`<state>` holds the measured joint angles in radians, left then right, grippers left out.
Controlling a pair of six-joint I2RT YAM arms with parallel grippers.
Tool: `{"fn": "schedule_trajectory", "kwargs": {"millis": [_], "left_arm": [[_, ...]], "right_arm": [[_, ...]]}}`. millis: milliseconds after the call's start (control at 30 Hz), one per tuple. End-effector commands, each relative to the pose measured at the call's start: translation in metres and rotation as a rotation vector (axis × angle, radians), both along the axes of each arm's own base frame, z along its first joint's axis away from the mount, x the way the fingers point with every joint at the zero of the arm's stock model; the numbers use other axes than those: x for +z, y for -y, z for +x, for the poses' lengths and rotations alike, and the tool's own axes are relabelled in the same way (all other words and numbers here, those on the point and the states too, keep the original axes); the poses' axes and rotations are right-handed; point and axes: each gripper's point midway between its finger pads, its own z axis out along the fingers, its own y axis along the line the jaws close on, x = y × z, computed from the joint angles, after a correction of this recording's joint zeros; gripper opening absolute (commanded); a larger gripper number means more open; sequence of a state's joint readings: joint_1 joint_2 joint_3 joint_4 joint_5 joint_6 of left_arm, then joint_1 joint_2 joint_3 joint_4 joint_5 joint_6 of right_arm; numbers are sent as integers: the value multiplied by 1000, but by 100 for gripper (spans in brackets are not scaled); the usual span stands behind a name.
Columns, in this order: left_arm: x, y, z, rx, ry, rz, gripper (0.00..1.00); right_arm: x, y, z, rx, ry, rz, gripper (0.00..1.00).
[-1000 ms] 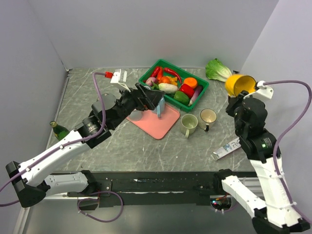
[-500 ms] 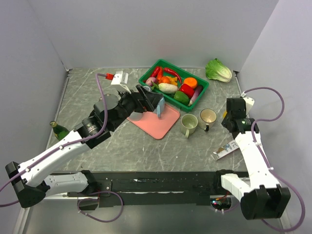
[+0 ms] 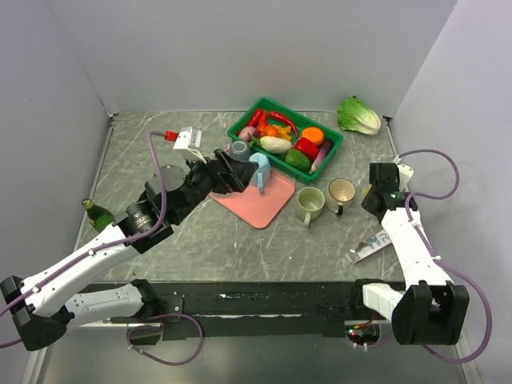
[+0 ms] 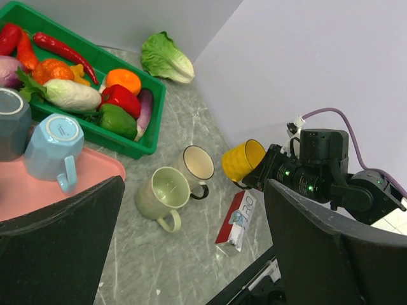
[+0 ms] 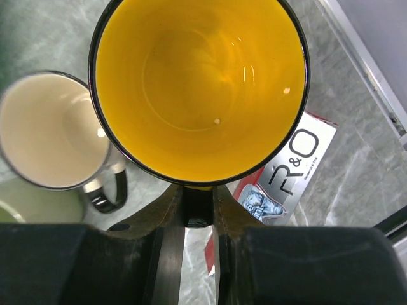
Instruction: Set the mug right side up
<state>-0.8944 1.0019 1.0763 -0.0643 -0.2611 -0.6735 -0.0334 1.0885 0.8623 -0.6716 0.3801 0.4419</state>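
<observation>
Mug point(image 5: 197, 89), glossy yellow, round black rim, tight in R gripper point(image 5: 198, 203); L gripper point(image 4: 194, 184) wide open.

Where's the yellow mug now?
Left wrist view: the yellow mug is on the robot's right, held by the right gripper, next to the white mug and R&O box.

1. The yellow mug point(image 5: 197, 89) carried a black rim.
2. The cream mug point(image 5: 51, 130) had a black handle.
3. The crate point(image 4: 156, 121) was green, the cutting board point(image 3: 260, 204) pink.
4. The table point(image 3: 208, 240) was grey with pale marble veining.
</observation>
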Motion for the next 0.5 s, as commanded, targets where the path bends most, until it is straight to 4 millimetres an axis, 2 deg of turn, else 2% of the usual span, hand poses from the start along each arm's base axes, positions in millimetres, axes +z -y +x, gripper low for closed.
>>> {"fn": "schedule_trajectory", "kwargs": {"millis": [0,200,267,400,467], "left_arm": [[10,-7,1,27,32,-44,96],[0,-8,4,45,29,-19,96],[2,-8,6,45,35,-12,96],[4,-5,8,31,36,-2,96],[6,-4,9,17,34,-7,96]], "right_arm": [[19,14,22,-15,118,-75,0],[8,11,39,17,78,-66,0],[5,12,44,20,71,-75,0],[-16,9,50,59,-9,-64,0],[-18,8,53,73,-13,-65,0]]}}
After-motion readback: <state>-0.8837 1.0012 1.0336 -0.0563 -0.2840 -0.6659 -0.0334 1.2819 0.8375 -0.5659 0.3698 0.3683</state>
